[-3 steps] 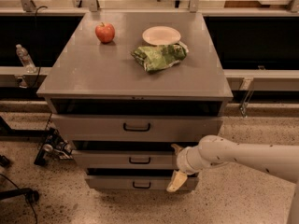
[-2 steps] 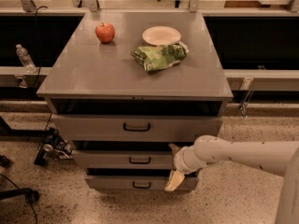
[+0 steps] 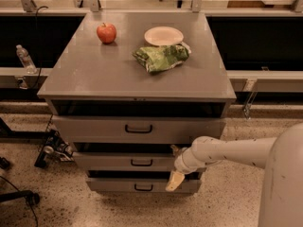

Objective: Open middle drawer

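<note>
Fingers (image 3: 173,181) edged left, spread at middle drawer's (image 3: 109,161) right end.

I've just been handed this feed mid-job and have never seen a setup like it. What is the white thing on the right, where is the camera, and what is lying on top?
There is a single picture, looking down at the front of a grey cabinet from above. The white tube reaching in from the right is the robot's one arm. Its gripper hangs at the right end of the middle drawer, well to the right of that drawer's small black handle. Whether it grips anything cannot be seen. On the cabinet top lie a red apple, a pale plate and a crumpled green bag just in front of the plate.
</note>
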Motion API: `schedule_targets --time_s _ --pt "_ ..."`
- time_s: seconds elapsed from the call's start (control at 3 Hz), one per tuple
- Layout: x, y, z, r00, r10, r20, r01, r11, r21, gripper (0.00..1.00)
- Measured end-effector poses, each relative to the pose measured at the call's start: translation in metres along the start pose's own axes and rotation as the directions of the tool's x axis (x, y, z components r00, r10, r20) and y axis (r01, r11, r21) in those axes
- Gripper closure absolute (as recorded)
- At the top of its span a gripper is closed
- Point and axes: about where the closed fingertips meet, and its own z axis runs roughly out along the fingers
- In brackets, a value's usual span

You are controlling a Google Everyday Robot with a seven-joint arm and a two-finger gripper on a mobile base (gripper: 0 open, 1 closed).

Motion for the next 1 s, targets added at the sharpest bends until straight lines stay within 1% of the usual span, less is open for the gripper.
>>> schedule_targets --time_s 0.33,0.67,1.0 --pt "0.006 -0.007 0.014 1.0 0.015 -0.009 -0.015 0.9998 -0.011 0.0" --pt "0.013 -0.012 0.029 0.999 0.03 -0.014 -0.03 0.9991 -0.031 0.18" --pt "0.01 -0.013 0.023 0.999 0.03 -0.014 -0.031 0.999 -0.031 0.49"
